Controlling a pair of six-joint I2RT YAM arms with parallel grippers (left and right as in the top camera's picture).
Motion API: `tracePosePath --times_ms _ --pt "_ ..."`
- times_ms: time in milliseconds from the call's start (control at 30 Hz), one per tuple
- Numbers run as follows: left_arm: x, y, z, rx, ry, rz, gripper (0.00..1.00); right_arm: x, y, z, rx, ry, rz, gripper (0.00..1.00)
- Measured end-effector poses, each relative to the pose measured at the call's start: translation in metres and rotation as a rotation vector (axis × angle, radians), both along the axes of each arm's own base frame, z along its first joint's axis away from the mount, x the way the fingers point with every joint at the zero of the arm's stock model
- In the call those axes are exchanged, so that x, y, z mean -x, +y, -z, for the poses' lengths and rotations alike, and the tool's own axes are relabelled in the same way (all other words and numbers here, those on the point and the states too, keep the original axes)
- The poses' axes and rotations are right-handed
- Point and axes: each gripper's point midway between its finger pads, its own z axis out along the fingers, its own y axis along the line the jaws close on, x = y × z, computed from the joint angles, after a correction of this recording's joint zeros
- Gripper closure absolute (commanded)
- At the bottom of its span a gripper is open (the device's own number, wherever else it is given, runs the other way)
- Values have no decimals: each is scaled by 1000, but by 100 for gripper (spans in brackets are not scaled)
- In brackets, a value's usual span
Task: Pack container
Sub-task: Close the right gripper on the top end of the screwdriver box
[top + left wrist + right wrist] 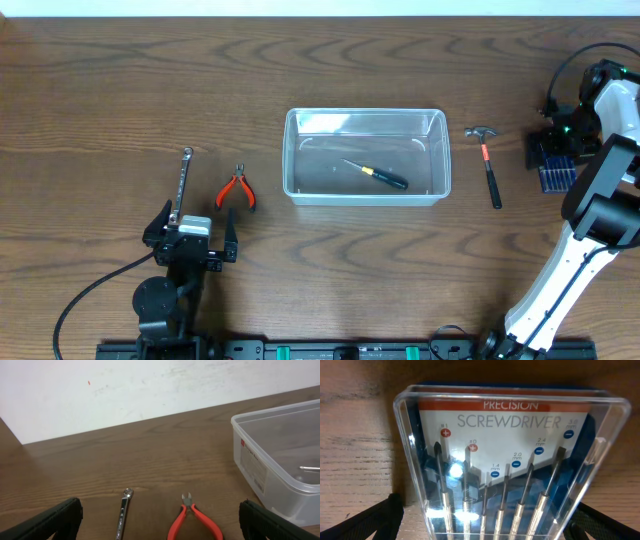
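Brown wood-grain table (pixel 150 455) meeting a white wall (pixel 125 390), clear rectangular plastic tub (pixel 260 475) with thick rim at right, silver wrench (pixel 123 515) and red-handled pliers (pixel 192 520) side by side, not touching, left gripper (pixel 160 520) with black fingers (pixel 55 522) spread wide at the lower corners

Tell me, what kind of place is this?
Likely a robot lab bench, not a workshop: a hammer, pliers and wrench laid out neatly beside a clear container on a wooden table, with a plain white wall behind.
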Motion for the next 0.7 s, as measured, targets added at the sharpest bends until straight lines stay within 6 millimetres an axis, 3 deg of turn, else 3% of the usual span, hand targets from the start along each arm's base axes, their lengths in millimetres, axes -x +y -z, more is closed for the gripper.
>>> tracePosePath --times_ms 700 --pt "0 0 0 0 0 0 2 -10 -3 1 -4 -47 7 1"
